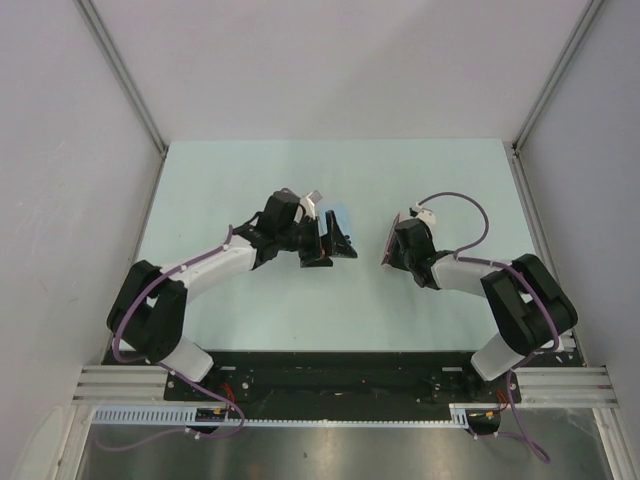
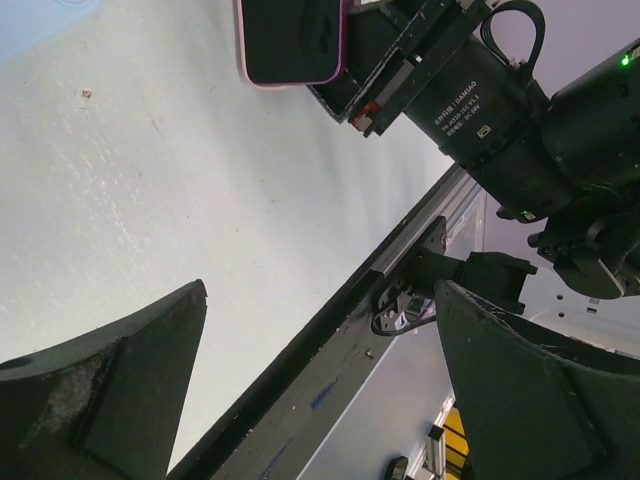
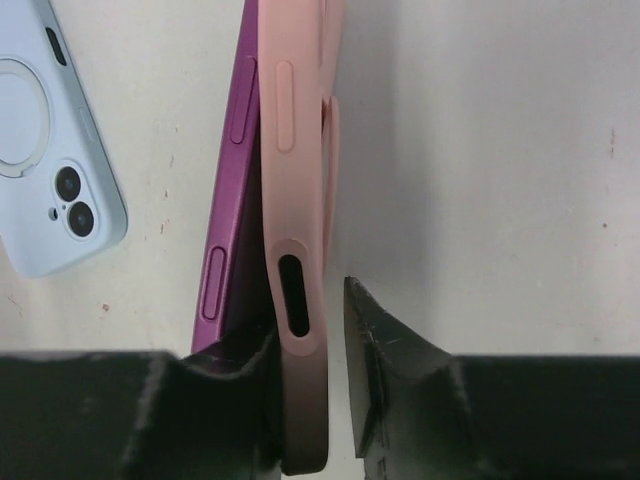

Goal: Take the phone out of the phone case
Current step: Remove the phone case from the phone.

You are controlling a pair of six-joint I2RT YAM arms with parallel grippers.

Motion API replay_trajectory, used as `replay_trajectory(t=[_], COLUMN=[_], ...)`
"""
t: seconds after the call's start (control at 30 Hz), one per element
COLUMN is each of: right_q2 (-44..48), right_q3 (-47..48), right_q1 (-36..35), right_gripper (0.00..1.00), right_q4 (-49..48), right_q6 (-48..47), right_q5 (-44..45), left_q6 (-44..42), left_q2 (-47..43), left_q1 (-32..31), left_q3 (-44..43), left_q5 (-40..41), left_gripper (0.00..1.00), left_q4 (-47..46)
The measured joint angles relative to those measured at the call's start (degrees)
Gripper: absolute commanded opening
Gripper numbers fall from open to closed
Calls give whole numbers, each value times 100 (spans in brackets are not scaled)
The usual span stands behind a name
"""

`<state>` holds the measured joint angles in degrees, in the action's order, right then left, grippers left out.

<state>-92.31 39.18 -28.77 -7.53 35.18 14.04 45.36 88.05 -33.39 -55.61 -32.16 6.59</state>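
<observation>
A pink phone case [image 3: 287,150] stands on edge on the table, with the purple phone [image 3: 224,200] peeling away from it on the left side. Only the case sits between the jaws of my right gripper [image 3: 308,318]. The left finger lies against it, while a narrow gap separates the right finger [image 3: 375,340] from the case, so the jaws stand open. From above, the pair shows as a thin pink line [image 1: 387,243] at the right gripper [image 1: 393,250]. My left gripper [image 2: 322,290] is wide open and holds nothing, hovering left of them [image 1: 336,244]. Its camera sees the phone's dark screen [image 2: 290,38].
A light blue phone case with camera holes [image 3: 45,150] lies flat on the table to the left, by the left gripper [image 1: 331,212]. The table's front rail [image 2: 400,260] runs well away from the left gripper. Grey walls enclose the table on three sides.
</observation>
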Motion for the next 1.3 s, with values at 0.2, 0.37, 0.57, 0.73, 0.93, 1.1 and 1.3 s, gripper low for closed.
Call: replay_trajectory(t=[0.2,0.37,0.57,0.73,0.93,1.1,1.3], right_q2=[-66,111,496,505,164,2,-243], right_q3=[39,114,363,509,708,761,852], right_q1=[-44,-273,-857,-973,-977,-638,-245], right_gripper=[0,0,0,26,32,24,0], right_q4=[-136,201,1703,2267,2337,2072,1410], right_q6=[258,415,289,98,50,-28,-68], right_q5=[-70,289,540,483,219,-304,-903], left_q6=[-39,-39,-44,-35,-33,-37,-162], left_q2=[20,133,337,496,826,905,966], left_q1=[-33,-81,-120,-122,-122,-122,-122], left_q3=[0,-24,-260,-398,-409,-409,-483], left_q5=[-11,-50,-28,11,11,4,-52], left_gripper=[100,99,99,98,98,98,98], left_q4=[-9,-42,37,42,44,44,46])
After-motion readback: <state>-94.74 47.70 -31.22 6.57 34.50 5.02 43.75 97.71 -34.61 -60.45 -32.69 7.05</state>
